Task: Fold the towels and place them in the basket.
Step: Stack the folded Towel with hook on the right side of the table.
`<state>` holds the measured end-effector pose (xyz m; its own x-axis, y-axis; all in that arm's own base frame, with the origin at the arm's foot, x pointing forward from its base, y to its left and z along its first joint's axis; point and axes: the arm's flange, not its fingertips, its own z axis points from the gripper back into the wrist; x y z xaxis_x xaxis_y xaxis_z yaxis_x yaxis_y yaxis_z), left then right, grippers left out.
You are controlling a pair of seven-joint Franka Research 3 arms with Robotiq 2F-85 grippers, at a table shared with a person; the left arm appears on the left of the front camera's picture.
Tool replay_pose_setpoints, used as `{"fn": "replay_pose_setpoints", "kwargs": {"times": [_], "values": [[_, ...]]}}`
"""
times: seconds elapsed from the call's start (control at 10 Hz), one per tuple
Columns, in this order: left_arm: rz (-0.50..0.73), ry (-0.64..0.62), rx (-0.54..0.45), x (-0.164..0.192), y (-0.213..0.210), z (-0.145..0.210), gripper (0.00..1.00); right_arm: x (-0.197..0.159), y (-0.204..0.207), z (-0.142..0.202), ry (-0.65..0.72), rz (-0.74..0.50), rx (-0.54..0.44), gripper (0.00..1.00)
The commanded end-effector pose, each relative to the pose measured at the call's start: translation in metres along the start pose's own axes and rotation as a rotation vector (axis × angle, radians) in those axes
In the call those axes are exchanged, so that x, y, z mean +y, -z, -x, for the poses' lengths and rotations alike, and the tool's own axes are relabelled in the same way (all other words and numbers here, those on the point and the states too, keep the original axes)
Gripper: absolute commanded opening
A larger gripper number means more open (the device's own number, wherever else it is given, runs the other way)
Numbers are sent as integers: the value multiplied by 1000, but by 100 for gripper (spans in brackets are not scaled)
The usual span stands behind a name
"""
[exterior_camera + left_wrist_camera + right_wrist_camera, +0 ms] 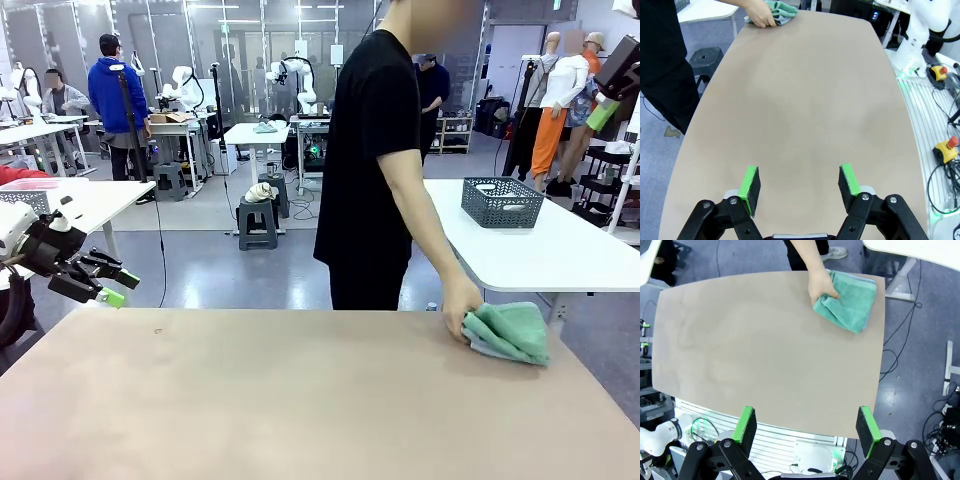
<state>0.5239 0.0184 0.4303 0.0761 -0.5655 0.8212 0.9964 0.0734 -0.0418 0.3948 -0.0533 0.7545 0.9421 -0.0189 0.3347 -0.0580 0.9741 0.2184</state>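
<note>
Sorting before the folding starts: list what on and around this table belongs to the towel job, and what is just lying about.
Job:
mint green towel, with a paler towel under it, at the table's far right corner
person's hand on the towels
dark grey basket on the white table behind

Lying about:
black stool beside the table

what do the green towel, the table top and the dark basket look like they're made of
Green towel: soft terry cloth, fuzzy and matte, bunched in folds. Table top: smooth matte beige board, probably laminate. Dark basket: seemingly rigid plastic, with open lattice sides.
</note>
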Motion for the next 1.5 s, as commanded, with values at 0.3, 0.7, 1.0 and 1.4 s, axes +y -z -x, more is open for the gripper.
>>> {"fn": "replay_pose_setpoints", "kwargs": {"times": [0.3,0.7,1.0,1.4], "values": [[-1,1,2,-1,-1,-1,80,1,-2,0,8,-16,4,100],[-1,1,2,-1,-1,-1,80,1,-2,0,8,-16,4,100],[-1,1,2,-1,-1,-1,80,1,-2,0,8,-16,4,100],[-1,1,2,-1,-1,-1,80,1,-2,0,8,-16,4,100]]}}
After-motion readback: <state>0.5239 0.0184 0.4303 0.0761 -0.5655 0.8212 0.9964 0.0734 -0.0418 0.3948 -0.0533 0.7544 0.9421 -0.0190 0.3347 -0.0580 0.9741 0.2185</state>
